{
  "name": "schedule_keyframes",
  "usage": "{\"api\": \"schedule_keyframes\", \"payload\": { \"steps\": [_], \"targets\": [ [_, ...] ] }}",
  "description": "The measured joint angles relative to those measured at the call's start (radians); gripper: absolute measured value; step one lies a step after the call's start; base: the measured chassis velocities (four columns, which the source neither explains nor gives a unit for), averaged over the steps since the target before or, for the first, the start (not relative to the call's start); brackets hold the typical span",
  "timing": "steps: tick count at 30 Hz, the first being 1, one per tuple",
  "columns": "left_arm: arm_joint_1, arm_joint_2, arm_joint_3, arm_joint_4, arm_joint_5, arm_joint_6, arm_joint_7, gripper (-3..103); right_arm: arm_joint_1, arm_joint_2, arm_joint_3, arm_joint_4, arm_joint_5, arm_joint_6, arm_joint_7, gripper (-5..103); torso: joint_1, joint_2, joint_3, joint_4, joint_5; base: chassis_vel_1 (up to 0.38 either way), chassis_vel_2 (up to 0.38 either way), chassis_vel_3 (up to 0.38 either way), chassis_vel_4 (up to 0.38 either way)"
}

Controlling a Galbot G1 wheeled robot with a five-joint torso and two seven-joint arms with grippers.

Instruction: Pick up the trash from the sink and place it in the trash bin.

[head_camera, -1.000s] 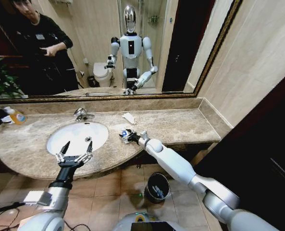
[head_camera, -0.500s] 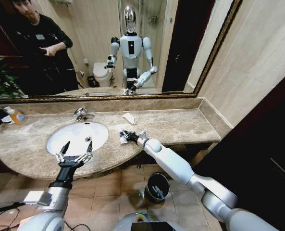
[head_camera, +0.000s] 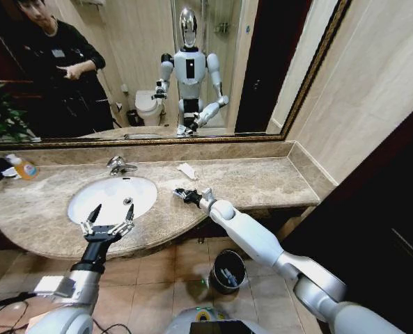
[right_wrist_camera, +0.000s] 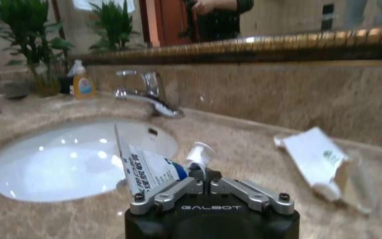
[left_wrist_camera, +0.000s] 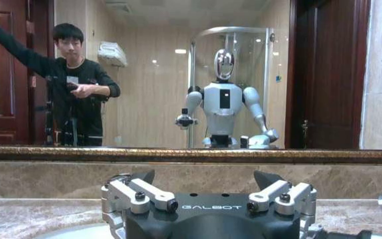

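Observation:
My right gripper [head_camera: 184, 195] is over the marble counter just right of the sink [head_camera: 88, 209], shut on a blue-white tube [right_wrist_camera: 143, 168] that sticks up from its closed fingers [right_wrist_camera: 177, 191]. A white sachet [head_camera: 186, 170] lies flat on the counter behind it, also seen as the sachet [right_wrist_camera: 314, 157] in the right wrist view. My left gripper [head_camera: 108, 219] hangs open over the sink's front rim, holding nothing. The black trash bin [head_camera: 219, 261] stands on the floor under the counter, below my right forearm.
A chrome tap [head_camera: 119, 165] stands behind the basin, and an orange-labelled soap bottle [head_camera: 24, 168] sits at the counter's far left by a plant. A mirror and wall close off the back. A person shows in the mirror.
My right gripper has shifted slightly over the counter and the tube's white shows less from the head view. The left arm has stayed where it was.

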Motion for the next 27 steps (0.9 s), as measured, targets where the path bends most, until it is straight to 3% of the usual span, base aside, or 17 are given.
{"api": "schedule_keyframes", "payload": {
  "steps": [8,16,17,21,27],
  "targets": [
    [0.0,0.0,0.0,0.0,0.0,0.0,0.0,100,-0.081,-0.114,0.068,0.264,0.045,-0.058,0.046,1,0.0,0.0,0.0,0.0,0.0001,0.0,0.0,0.0,0.0],
    [0.0,0.0,0.0,0.0,0.0,0.0,0.0,100,-0.341,-0.325,0.263,0.581,0.077,-0.087,0.031,1,0.0,0.0,0.0,-0.0002,0.0003,0.0,0.0,0.0,0.0],
    [0.0,0.0,0.0,0.0,0.0,0.0,0.0,100,-0.411,-0.367,0.312,0.627,0.077,-0.087,0.016,1,0.0,0.0,0.0,-0.0005,0.0002,0.0,0.0,0.0,0.0],
    [0.0,0.0,0.0,0.0,0.0,0.0,0.0,100,-0.515,-0.433,0.406,0.673,0.078,-0.065,-0.002,1,0.0,0.0,0.0,-0.0003,0.0003,0.0,0.0,0.0,0.0],
    [0.0,0.0,0.0,0.0,0.0,0.0,0.0,100,-0.623,-0.53,0.48,0.706,0.1,-0.018,0.003,1,0.0,0.0,0.0,0.0,0.0002,0.0,0.0,0.0,0.0]
  ]
}}
